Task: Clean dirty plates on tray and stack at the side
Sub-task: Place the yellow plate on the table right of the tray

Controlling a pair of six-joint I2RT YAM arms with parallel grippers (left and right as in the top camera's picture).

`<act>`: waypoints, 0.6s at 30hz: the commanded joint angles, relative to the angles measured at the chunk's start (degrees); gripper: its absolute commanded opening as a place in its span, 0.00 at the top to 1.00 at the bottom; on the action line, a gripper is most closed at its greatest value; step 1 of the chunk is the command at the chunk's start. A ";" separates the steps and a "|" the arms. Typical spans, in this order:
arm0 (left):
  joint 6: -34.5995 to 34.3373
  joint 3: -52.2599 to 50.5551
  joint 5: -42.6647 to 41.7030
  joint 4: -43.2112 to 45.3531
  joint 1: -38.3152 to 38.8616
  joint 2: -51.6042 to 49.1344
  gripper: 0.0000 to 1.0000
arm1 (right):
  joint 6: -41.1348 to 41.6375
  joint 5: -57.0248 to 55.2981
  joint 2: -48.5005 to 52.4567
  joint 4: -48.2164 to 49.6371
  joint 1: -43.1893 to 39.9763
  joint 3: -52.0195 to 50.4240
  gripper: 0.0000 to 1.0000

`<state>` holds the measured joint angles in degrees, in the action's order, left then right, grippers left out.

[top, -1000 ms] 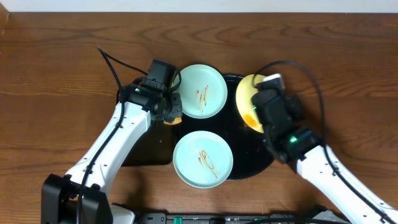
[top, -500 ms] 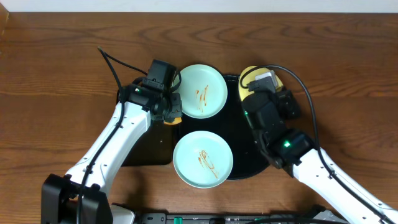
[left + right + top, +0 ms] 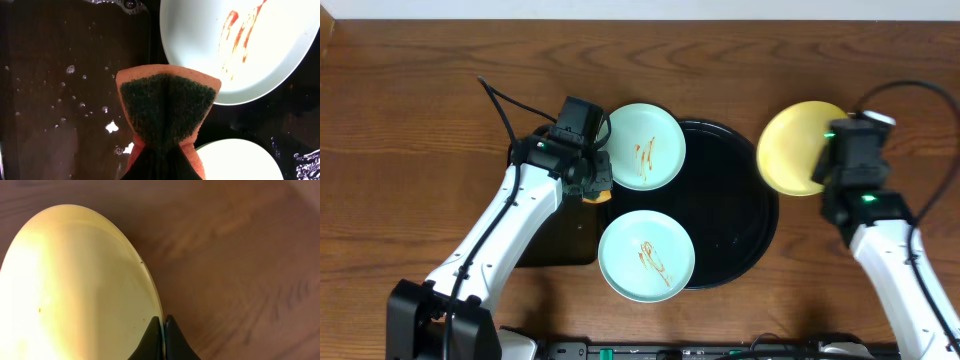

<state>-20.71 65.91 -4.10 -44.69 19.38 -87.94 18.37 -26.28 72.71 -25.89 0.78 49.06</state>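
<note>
Overhead first: the right gripper (image 3: 820, 178) has the yellow plate (image 3: 800, 145) pinched by its rim over bare desk (image 3: 420, 90), just right of the round black tray (image 3: 730, 200). This looks like the set-aside step, and next it wants lowering flat and releasing. The upper mint plate (image 3: 645, 147) and lower mint plate (image 3: 646, 255) lie at the tray's left side, both sauce-streaked. Left wrist: the left gripper (image 3: 157, 162) is clamped on a folded sponge (image 3: 167, 110), orange foam with a coarse dark-green scouring face, just beside the upper mint plate, over a wet rectangular tray (image 3: 75, 75). Right wrist: fingertips closed tight on the thin rim; the plate is glossy, smooth and apparently clean.
</note>
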 commanded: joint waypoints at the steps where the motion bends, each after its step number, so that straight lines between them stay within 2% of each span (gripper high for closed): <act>1: 0.96 0.22 0.68 -0.09 -0.17 0.83 0.93 | 4.55 9.22 0.35 -1.03 -8.44 0.98 0.99; 10: 0.96 0.22 0.68 -0.09 -0.17 0.83 0.92 | 3.85 15.13 7.56 -1.46 -22.32 0.98 0.99; 15: 0.96 0.22 0.68 -0.09 -0.17 0.83 0.92 | 3.80 15.96 8.22 -0.44 -24.50 1.01 0.98; 18: 0.96 0.22 0.68 -0.07 -0.17 0.83 0.92 | 3.82 20.90 7.74 0.39 -24.70 1.01 0.81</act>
<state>-20.69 65.91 -4.10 -44.69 19.38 -87.94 21.74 -10.83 81.28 -26.13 -23.53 49.08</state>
